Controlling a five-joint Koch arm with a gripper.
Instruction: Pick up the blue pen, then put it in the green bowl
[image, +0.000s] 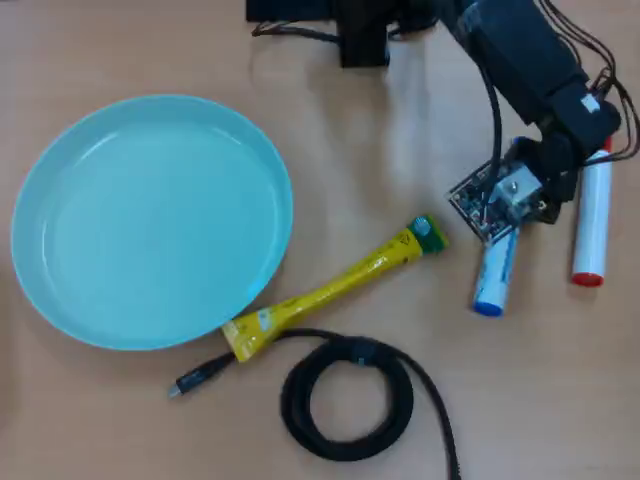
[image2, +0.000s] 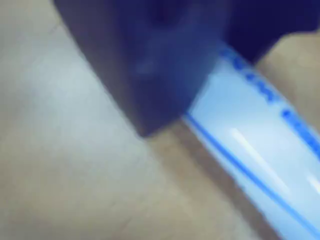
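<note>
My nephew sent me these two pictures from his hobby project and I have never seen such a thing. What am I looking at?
It is a small robot arm on a wooden table. One picture looks straight down from above; the blurry one comes from a camera on the arm's wrist. On the table lie a green bowl, a yellow tube, a coiled black cable, a red-capped marker and a blue pen. The tool is down over the blue pen; whether it grips it cannot be told.

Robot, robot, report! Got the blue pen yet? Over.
Gripper down over blue pen, grip unclear. Pen on table. Green bowl empty. Yellow tube between them.
</note>
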